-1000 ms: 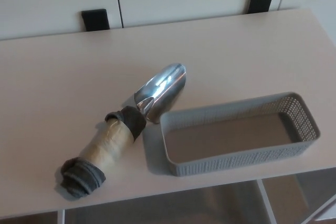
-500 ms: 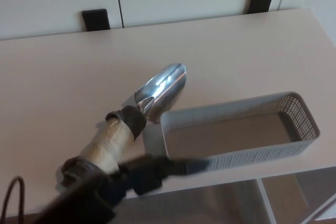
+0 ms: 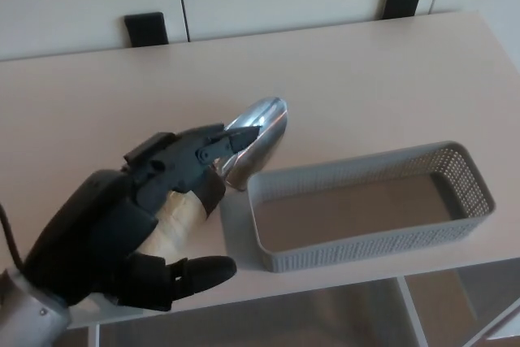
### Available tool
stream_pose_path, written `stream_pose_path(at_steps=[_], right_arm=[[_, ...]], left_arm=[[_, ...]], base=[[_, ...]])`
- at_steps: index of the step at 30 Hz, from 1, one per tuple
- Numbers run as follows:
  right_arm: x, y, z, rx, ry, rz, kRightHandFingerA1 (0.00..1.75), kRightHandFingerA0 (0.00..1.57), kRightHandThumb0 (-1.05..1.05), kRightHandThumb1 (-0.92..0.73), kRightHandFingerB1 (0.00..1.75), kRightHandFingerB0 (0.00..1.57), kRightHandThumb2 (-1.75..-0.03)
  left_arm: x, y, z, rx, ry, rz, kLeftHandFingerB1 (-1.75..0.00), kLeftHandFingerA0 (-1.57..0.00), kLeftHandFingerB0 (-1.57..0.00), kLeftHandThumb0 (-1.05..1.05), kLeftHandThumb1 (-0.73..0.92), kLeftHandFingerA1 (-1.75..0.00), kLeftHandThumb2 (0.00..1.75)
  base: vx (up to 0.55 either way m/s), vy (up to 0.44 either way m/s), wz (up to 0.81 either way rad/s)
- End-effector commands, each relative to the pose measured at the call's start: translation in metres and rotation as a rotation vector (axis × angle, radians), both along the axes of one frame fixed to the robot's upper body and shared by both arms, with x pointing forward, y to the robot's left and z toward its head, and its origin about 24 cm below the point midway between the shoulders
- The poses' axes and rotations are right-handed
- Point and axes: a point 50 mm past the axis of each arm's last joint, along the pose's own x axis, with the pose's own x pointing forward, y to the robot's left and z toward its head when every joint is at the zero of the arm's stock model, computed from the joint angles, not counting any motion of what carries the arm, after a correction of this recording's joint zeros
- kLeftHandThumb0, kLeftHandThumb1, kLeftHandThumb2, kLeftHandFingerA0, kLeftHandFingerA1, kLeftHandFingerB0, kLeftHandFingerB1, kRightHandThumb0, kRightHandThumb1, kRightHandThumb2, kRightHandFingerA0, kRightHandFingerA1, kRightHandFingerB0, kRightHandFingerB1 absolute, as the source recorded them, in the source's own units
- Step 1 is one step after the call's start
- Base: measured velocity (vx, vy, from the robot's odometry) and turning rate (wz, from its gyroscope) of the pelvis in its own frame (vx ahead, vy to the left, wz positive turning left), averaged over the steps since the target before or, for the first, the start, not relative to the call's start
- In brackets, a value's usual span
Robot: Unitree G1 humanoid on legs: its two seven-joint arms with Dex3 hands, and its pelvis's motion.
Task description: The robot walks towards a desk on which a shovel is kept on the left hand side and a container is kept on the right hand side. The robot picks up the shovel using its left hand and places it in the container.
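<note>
A shovel lies on the desk with its shiny metal scoop [image 3: 262, 122] pointing up and right, close to the container's left end. Its tan taped handle [image 3: 175, 221] with a dark band is mostly hidden under my left hand [image 3: 134, 221]. That black hand hovers over the handle, open, with its fingers [image 3: 213, 142] stretched toward the scoop and the thumb [image 3: 195, 272] spread below. I cannot tell whether it touches the handle. The grey perforated container [image 3: 372, 241] stands empty at the right, near the desk's front edge. My right hand does not show.
The pale desk [image 3: 97, 111] runs to a front edge at the bottom of the picture. White cabinet doors stand behind it, with two black brackets [image 3: 146, 28] at the desk's back edge. A white frame shows under the desk at lower right.
My left hand has risen from the bottom left and now covers the shovel's handle; a second ago it was out of view. Shovel and container have stayed in place.
</note>
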Motion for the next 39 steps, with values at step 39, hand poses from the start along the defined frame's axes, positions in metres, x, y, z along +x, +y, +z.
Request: stream_pose_path(at_steps=[39], right_arm=[[0.004, -0.002, 0.003, -0.070, 0.038, 0.078, 0.56, 0.81, -0.26, -0.57, 0.49, 0.49, -0.55]], left_arm=[[0.038, 0.014, -0.083, 0.583, -0.061, 0.570, -0.07, 0.00, 0.00, -0.65, 0.40, -0.04, 0.71]], base=[[0.00, 0.000, 0.00]])
